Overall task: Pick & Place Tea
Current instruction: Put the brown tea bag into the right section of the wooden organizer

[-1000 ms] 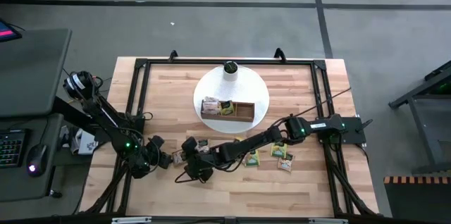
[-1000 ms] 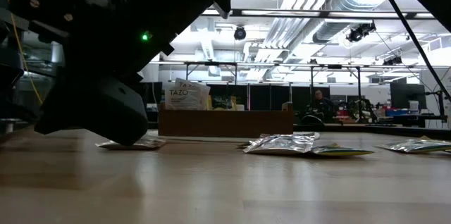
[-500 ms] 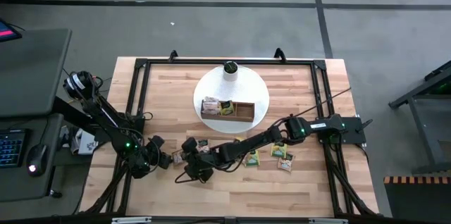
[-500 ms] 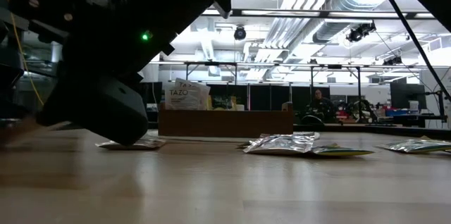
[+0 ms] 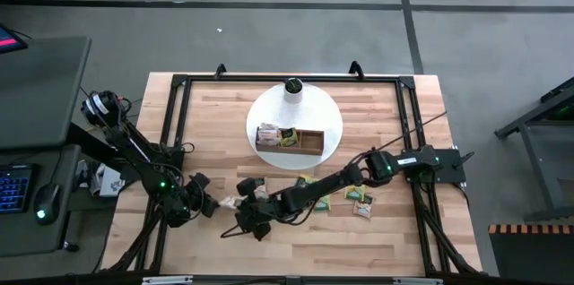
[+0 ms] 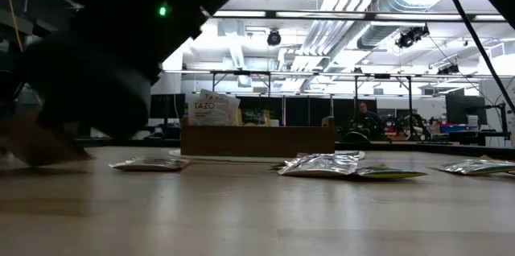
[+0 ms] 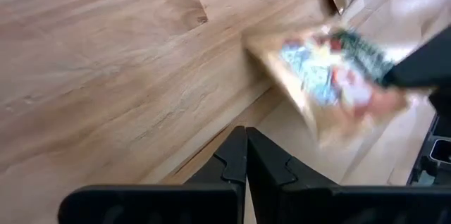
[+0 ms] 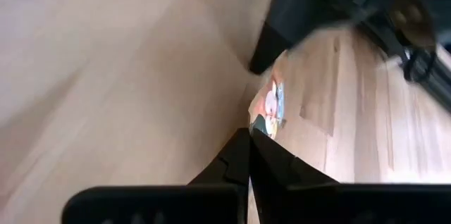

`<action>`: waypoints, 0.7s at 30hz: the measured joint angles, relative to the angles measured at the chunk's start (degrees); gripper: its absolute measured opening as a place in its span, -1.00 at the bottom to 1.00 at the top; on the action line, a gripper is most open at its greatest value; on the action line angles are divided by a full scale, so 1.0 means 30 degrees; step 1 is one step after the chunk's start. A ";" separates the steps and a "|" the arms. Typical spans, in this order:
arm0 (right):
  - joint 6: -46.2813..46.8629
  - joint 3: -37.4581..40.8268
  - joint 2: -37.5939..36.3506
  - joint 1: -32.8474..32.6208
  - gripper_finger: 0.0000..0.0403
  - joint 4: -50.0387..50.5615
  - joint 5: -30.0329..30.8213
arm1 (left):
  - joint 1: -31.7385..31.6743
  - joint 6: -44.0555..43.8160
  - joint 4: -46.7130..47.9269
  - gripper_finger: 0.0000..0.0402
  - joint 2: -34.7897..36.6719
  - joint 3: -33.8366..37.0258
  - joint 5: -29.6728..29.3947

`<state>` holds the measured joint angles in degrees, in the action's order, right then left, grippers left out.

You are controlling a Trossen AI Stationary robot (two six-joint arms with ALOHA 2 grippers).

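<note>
Right hand point(image 5: 240, 202), fingers pinching a tan tea sachet point(image 7: 331, 83), is now lifting it off the worktop point(image 5: 386, 240); left hand point(image 5: 208, 206), fingers pressed together, is waiting just beside it.

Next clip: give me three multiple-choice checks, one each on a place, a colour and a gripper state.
1. The wooden tray stands:
A) on bare table
B) on the white plate
C) on the floor
2. The white cylinder's top is:
A) red
B) yellow
C) dark green
3. The left gripper is:
A) shut, empty
B) wide open
C) shut on the cylinder

1 B: wooden tray sits on white plate.
2 C: white cylinder, seen from above.
3 A: left gripper fingers meet; the right gripper holds the tea sachet.
</note>
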<state>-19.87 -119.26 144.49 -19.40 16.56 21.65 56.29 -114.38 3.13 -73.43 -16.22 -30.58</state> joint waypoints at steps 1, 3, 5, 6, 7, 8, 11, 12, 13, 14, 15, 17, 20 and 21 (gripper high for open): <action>0.0548 0.0000 -0.0128 0.0000 -0.99 0.0343 0.0151 | 0.0007 0.0027 -0.0004 -1.00 0.0000 -0.0009 -0.0024; 0.1518 0.0000 -0.0392 0.0003 -1.00 0.0705 0.0459 | 0.0004 0.0044 -0.0026 -0.99 0.0007 -0.0026 -0.0074; 0.2317 0.0000 -0.0746 -0.0071 -1.00 0.1068 0.0910 | 0.0007 0.0041 -0.0063 -0.99 0.0015 -0.0026 -0.0107; 0.2740 0.0000 -0.0961 -0.0100 -1.00 0.1244 0.1105 | 0.0000 0.0048 -0.0078 -0.99 0.0015 -0.0026 -0.0122; 0.3263 0.0000 -0.1227 -0.0123 -1.00 0.1434 0.1248 | 0.0007 0.0082 -0.0133 -0.99 0.0015 -0.0026 -0.0169; 0.3867 0.0000 -0.1514 -0.0124 -1.00 0.1716 0.1383 | 0.0002 0.0180 -0.0157 -0.99 0.0015 -0.0026 -0.0234; 0.5820 -0.0007 -0.2175 -0.0109 -1.00 0.2702 0.1543 | 0.0007 0.0201 -0.0235 -0.99 0.0026 -0.0060 -0.0567; 0.6416 -0.0007 -0.2366 -0.0109 -1.00 0.3010 0.1541 | 0.0007 0.0224 -0.0292 -0.99 0.0029 -0.0063 -0.0722; 0.6917 -0.0003 -0.2577 -0.0102 -1.00 0.3329 0.1522 | -0.0003 0.0355 -0.0403 -0.99 0.0029 -0.0070 -0.0955; 0.7468 0.0018 -0.2834 -0.0100 -1.00 0.3574 0.1536 | -0.0015 0.0657 -0.0593 -0.99 0.0029 -0.0068 -0.1205; 0.8167 0.0029 -0.3167 -0.0087 -1.00 0.3756 0.1520 | -0.0016 0.1052 -0.0890 -0.99 0.0020 -0.0048 -0.1563; 0.9716 0.0022 -0.3860 -0.0095 -1.00 0.4083 0.1522 | -0.0022 0.1900 -0.1356 -0.99 -0.0007 -0.0055 -0.2211; 1.1997 -0.0007 -0.4773 -0.0068 -1.00 0.4894 0.1331 | -0.0029 0.3050 -0.1682 -0.99 0.0000 -0.0317 -0.3106; 1.2722 -0.0007 -0.4968 -0.0047 -1.00 0.5100 0.1241 | -0.0029 0.3313 -0.1721 -0.99 0.0010 -0.0401 -0.3407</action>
<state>18.29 -119.28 129.59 -19.54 31.86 25.38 56.21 -104.44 -2.04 -73.40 -17.42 -40.80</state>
